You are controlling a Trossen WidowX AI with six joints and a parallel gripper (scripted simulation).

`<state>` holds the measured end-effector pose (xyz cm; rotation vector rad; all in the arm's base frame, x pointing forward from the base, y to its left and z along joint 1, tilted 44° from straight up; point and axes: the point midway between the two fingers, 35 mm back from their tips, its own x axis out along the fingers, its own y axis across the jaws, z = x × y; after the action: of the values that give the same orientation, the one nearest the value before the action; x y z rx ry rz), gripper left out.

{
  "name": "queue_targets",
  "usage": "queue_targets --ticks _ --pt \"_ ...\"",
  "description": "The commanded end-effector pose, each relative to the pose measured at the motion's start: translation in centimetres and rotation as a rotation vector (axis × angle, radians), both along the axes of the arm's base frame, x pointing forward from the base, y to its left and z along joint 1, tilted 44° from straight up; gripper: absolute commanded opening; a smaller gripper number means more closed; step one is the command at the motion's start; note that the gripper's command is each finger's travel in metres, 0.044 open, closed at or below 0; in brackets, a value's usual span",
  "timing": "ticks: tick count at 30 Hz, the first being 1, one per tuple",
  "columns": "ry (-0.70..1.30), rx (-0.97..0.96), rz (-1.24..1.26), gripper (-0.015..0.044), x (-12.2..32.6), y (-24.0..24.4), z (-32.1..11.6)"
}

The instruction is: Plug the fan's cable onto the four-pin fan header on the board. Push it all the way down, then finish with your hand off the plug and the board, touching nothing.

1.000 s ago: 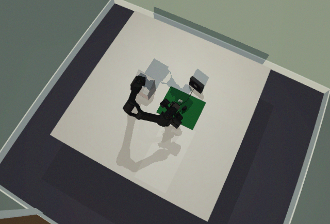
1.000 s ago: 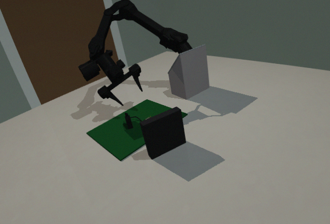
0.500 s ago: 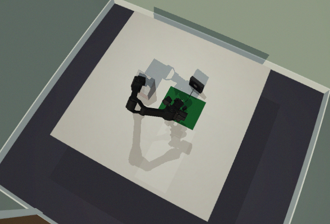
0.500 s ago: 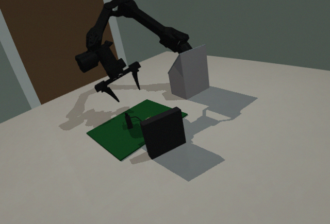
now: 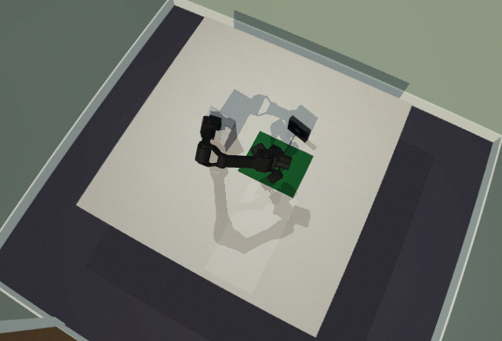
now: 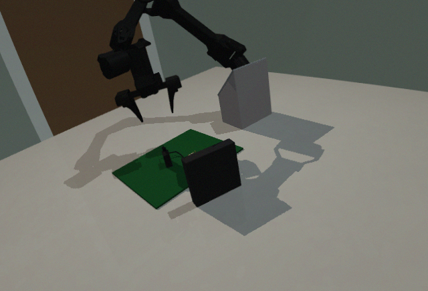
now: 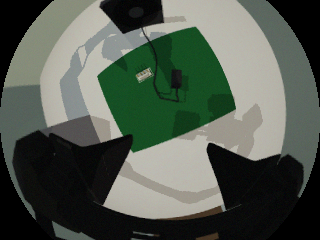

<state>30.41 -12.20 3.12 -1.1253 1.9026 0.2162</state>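
The green board lies flat on the table. The black plug is over the board, apart from the header. Its thin cable runs to the fan. The pale four-pin header stands on the board, mostly hidden behind the fan in the exterior view. The black fan stands upright beside the board. My gripper is wide open and empty, above the board and clear of the plug. In the top view the arm hides the plug and header.
A grey angular block stands by the arm's base. The pale table top carries shadows of the arm, fan and block. A low rim surrounds the dark outer surface in the top view.
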Motion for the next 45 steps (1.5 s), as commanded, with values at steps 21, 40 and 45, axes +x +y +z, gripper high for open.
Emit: queue_targets --ticks 21,40,45 --pt "-0.826 -0.268 -0.968 0.0440 3.2 3.4 -0.9" --pt "-1.486 -0.451 -1.722 0.0440 5.3 6.5 -1.9" --pt "-1.648 -0.490 -1.904 0.0440 5.7 7.2 -2.1"
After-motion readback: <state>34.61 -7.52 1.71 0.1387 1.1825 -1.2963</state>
